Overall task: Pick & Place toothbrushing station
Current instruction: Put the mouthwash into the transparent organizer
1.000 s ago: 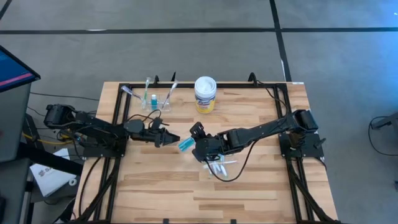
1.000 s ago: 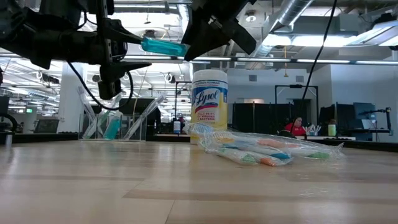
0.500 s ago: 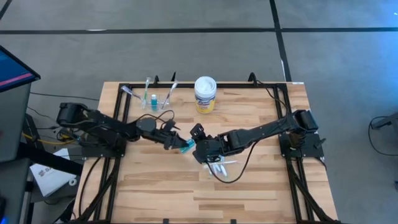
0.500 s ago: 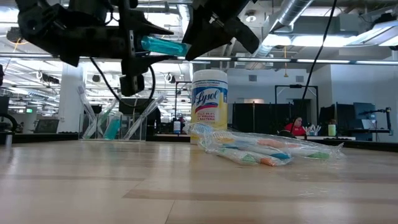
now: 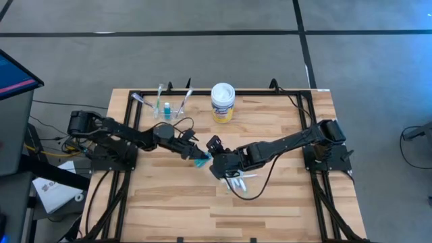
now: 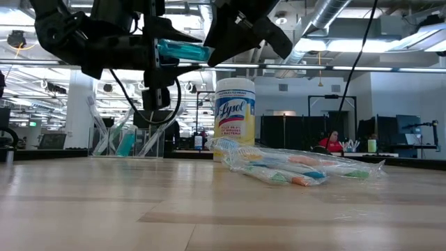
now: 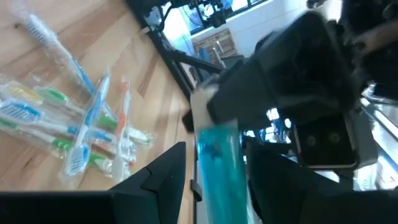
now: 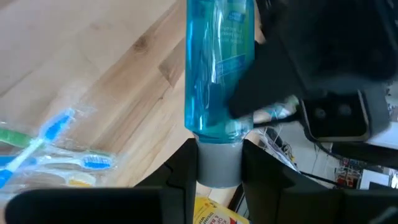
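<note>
My right gripper [image 5: 210,160] hangs above the middle of the table [image 5: 283,209], clenched on the grey cap end of a teal toothpaste tube [image 5: 201,160]; in my right wrist view the cap sits squeezed between my two dark fingers [image 8: 177,174] and the clear blue body of the tube [image 8: 219,68] runs away from them. The tube is off the wood, held level high in the low view [image 6: 182,50].

My left gripper [image 5: 193,152] has its fingers on either side of the tube's other end, at about nine o'clock from my right one. In the left wrist view the tube [image 7: 219,168] lies in the gap between its fingers [image 7: 163,177], but I cannot tell whether they are pressing on it or merely flanking it.

Right beneath my right gripper, toward six o'clock, lie several toothbrushes, each in its own clear wrapper, flat on the table, white handles with blue, green and orange showing through the plastic [image 6: 300,169].

At eleven o'clock, near the far edge, stands the small clear cup [image 5: 167,108] with toothbrushes [image 5: 185,101] leaning out of it and a teal tube inside. Just to its three o'clock side stands a white-lidded tub with a yellow label [image 5: 223,102], well apart from both grippers.
</note>
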